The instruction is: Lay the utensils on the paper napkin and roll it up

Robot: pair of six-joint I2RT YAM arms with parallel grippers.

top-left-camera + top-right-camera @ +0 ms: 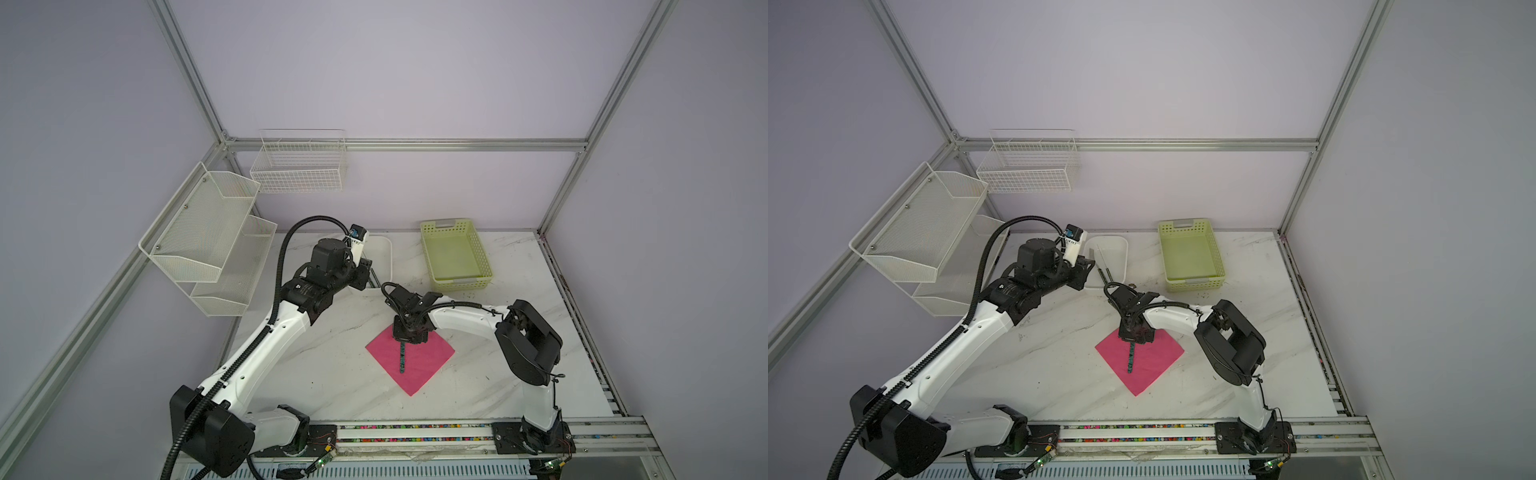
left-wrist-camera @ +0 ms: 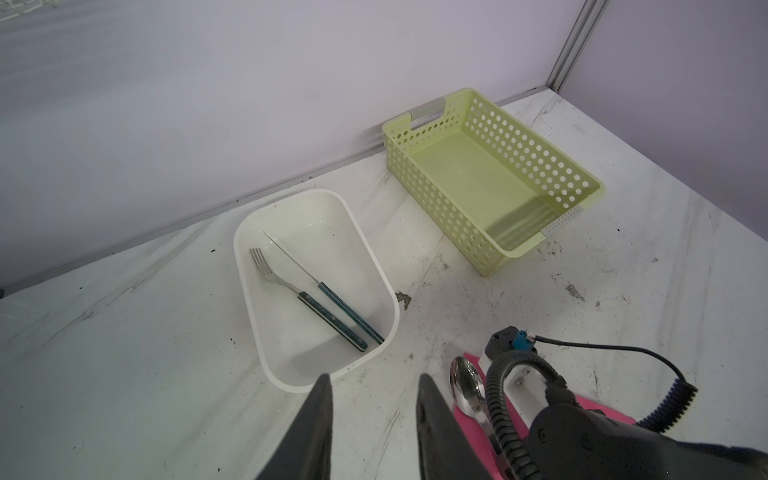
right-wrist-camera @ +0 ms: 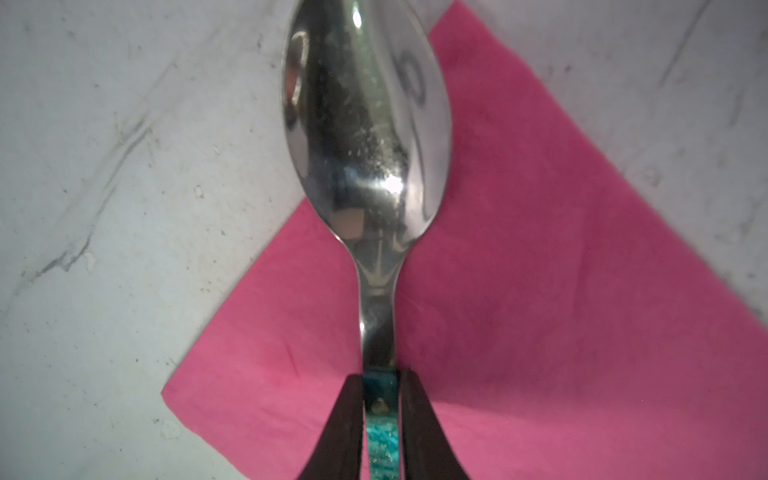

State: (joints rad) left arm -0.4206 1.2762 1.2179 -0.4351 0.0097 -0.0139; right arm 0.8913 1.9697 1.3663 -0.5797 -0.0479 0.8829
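The pink paper napkin (image 1: 428, 361) (image 1: 1154, 365) lies flat on the marble table, turned like a diamond. My right gripper (image 3: 379, 376) (image 1: 409, 338) is shut on the teal handle of the spoon (image 3: 365, 124) (image 2: 467, 384). The spoon runs along the napkin (image 3: 540, 332), and its shiny bowl reaches past the napkin's far edge. Whether the spoon rests on the paper I cannot tell. The fork (image 2: 332, 321) lies in a white tray (image 2: 246, 291) beside a slim knife-like utensil (image 2: 351, 313). My left gripper (image 2: 374, 376) (image 1: 360, 274) hovers open and empty at the tray's near end.
A pale green perforated basket (image 1: 482, 257) (image 2: 436, 195) stands empty at the back, right of the white tray (image 1: 1121, 253). White mesh shelves (image 1: 208, 237) hang on the left wall. A wire basket (image 1: 299, 166) hangs on the back wall.
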